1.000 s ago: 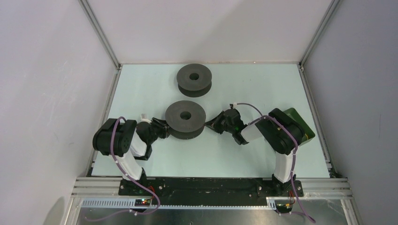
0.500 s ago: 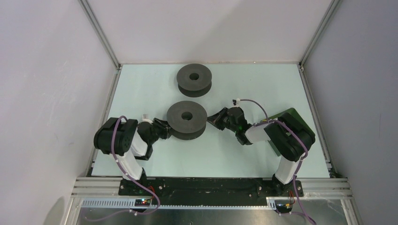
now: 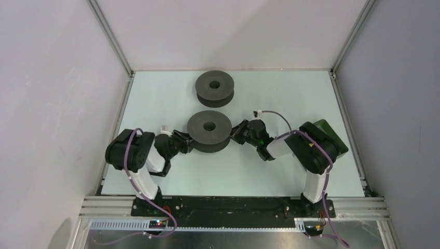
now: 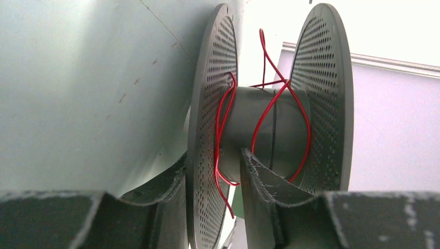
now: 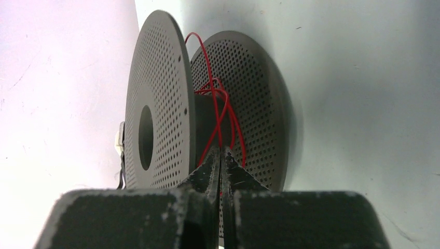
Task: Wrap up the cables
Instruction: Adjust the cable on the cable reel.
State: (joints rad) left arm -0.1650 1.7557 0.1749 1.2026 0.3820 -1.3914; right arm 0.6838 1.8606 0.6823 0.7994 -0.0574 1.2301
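The red cable [image 4: 262, 116] is looped loosely round the core of the near dark grey spool [image 3: 209, 132]. It also shows in the right wrist view [image 5: 224, 111]. My left gripper [image 3: 185, 143] is at the spool's left side. In the left wrist view my left gripper [image 4: 212, 163] is part open around the spool's perforated lower flange [image 4: 205, 140], one finger on each side. My right gripper [image 3: 238, 133] is at the spool's right side. In the right wrist view my right gripper [image 5: 221, 155] is shut on the red cable between the flanges. The yellow cable is out of view.
A second dark grey spool [image 3: 215, 87] lies further back on the pale table [image 3: 155, 98]. A dark green box [image 3: 333, 135] sits at the right edge behind my right arm. Metal frame posts and white walls enclose the table.
The near spool has shifted slightly right and away. My right arm swung its elbow out and back, and its gripper ended slightly higher at the spool. My left gripper followed the spool.
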